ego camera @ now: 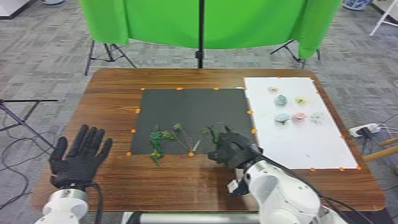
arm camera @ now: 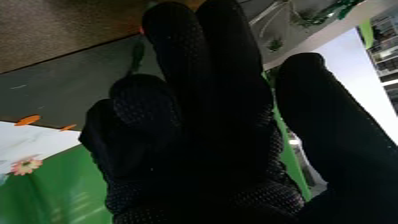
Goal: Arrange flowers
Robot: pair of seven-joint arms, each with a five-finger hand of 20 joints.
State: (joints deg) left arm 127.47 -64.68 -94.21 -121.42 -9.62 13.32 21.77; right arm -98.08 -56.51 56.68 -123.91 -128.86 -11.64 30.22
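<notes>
Dark mat (ego camera: 182,107) lies under the green sprig (ego camera: 213,134); my right hand (ego camera: 234,151) is beside it, grip honestly unclear, so I'd secure the stem before lifting gently, left hand (ego camera: 78,164) open.

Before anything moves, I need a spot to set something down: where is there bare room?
The dark mat is bare beyond the green stems; the white mat, on the robot's side of the flowers; the wood, between the left hand and right hand. The dark mat's near part is crowded with stems.
</notes>
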